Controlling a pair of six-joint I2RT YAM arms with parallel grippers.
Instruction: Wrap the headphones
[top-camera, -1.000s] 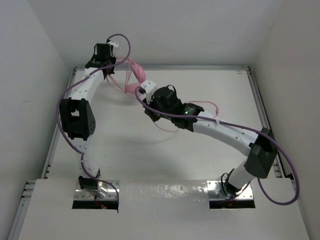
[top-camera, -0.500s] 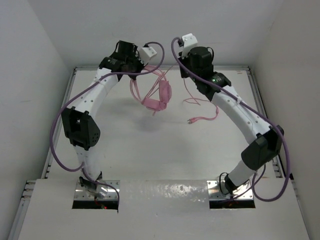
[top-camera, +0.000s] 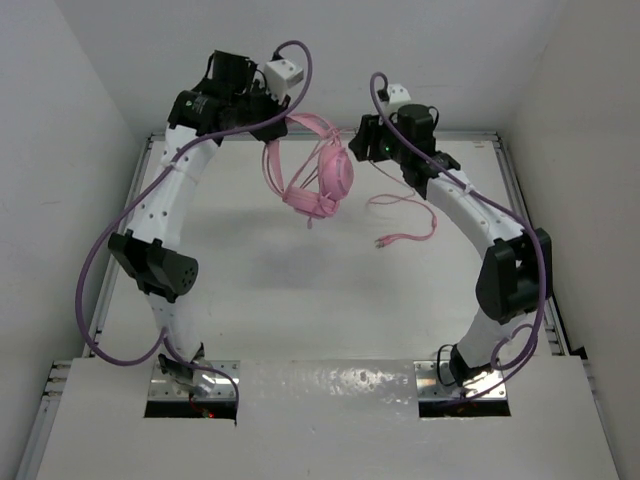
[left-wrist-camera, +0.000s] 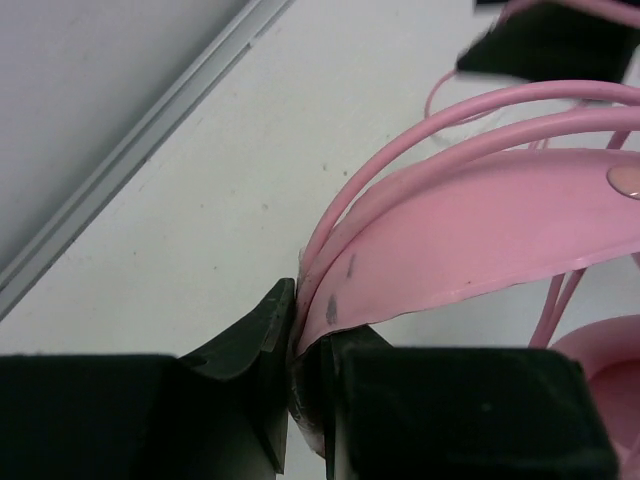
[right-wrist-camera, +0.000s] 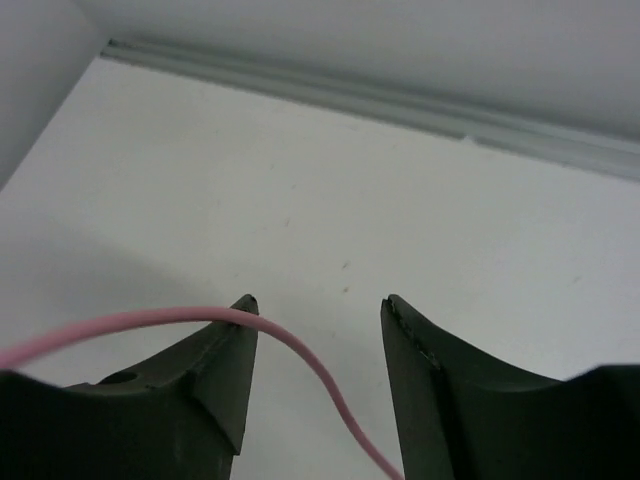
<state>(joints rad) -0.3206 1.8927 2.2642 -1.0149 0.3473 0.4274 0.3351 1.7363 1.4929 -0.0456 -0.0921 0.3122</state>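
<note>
My left gripper (top-camera: 272, 118) (left-wrist-camera: 300, 320) is raised above the far side of the table and is shut on the headphones' (top-camera: 330, 178) thin headband (left-wrist-camera: 480, 240). The two pink earcups hang below it, between the two arms; one earcup (left-wrist-camera: 600, 370) shows at the lower right of the left wrist view. The thin pink cable (top-camera: 405, 203) trails down to the table on the right, and its plug (top-camera: 381, 242) lies on the surface. My right gripper (top-camera: 362, 138) (right-wrist-camera: 318, 305) is open just right of the earcups. The cable (right-wrist-camera: 300, 350) runs loosely between its fingers, across the left fingertip.
An aluminium rail (top-camera: 330, 133) (right-wrist-camera: 400, 100) borders the white table, with white walls close behind it and on both sides. A thick purple cable (top-camera: 100, 260) loops off the left arm. The arm bases sit at the near edge.
My right gripper has opened, and the cable that it pinched now lies loose between its fingers. The left arm has swung the headphones right and higher; the right arm has moved right and farther out.
</note>
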